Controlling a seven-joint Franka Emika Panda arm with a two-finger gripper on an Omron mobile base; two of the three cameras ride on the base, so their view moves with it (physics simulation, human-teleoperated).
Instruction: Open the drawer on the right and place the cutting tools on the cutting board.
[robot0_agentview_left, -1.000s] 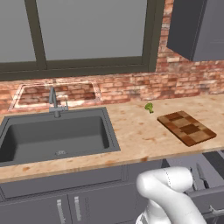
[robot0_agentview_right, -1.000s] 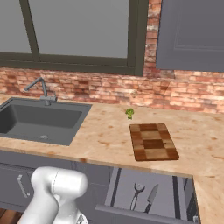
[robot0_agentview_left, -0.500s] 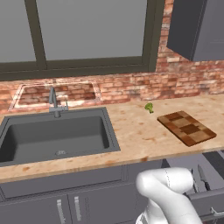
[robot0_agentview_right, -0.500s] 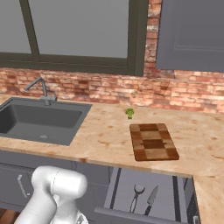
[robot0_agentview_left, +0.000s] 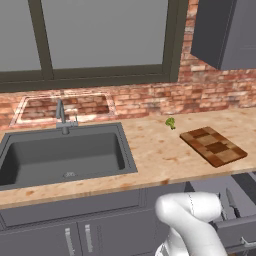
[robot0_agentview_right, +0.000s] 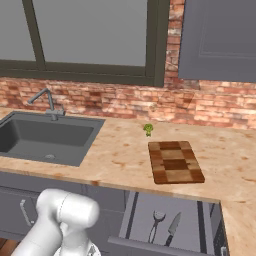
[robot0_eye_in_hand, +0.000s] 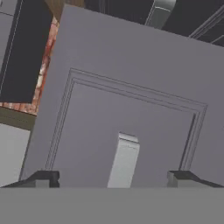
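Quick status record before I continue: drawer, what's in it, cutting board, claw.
drawer: pulled open under the counter, right of the sink
drawer contents: two slim tools lying side by side, a looped one and a knife-like one
cutting board: on the counter above the drawer, bare
broccoli: on the counter beyond the board, apart from it
claw: open, holding nothing, facing a drawer front with a silver handle

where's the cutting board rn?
The cutting board lies flat on the counter, right of the sink and just right of the broccoli, directly above the open drawer.
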